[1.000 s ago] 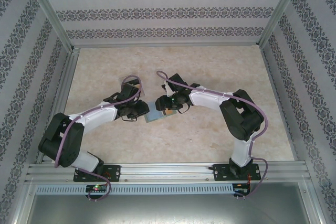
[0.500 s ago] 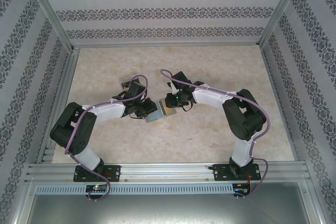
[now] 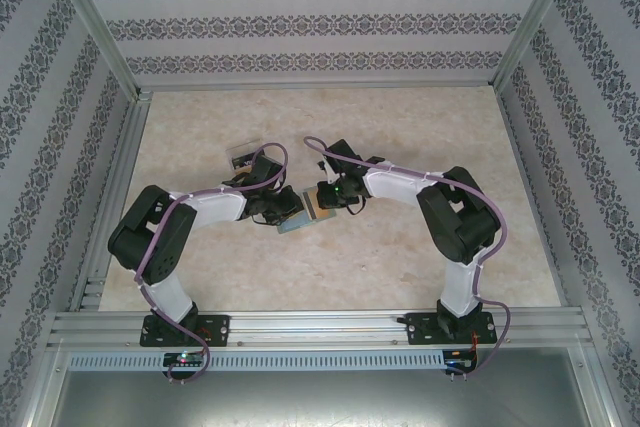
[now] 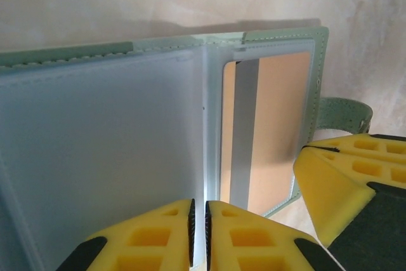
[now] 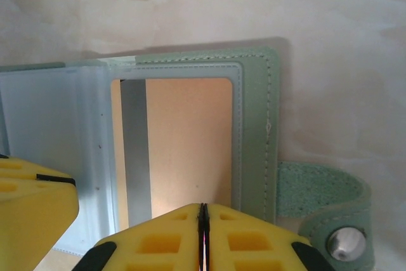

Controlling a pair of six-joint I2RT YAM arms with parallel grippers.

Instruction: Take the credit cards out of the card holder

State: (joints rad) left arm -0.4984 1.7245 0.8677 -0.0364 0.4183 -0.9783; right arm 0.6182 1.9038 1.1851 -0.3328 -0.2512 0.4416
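The card holder [image 3: 297, 215] lies open on the table, grey-green with a pale blue-grey lining [image 4: 101, 150] and a closing tab [image 5: 323, 204]. A tan credit card [image 5: 187, 141] sits in its right-hand pocket, also the tan card [image 4: 279, 125] in the left wrist view. My left gripper [image 4: 198, 236] is slightly open over the pale lining of the holder, with nothing between its pads. My right gripper [image 5: 202, 236] is shut, its tips meeting at the near edge of the tan card; I cannot tell whether they pinch it. Both grippers, left [image 3: 277, 209] and right [image 3: 326, 197], flank the holder.
A small transparent tray [image 3: 239, 158] lies just behind the left arm's wrist. Patterned walls and metal frame rails enclose the marbled table [image 3: 400, 267], which has bare room at the front and back.
Both grippers have narrowed: the right from roughly half open to shut, the left to slightly open. The left arm's elbow has swung right. The holder has stayed put.
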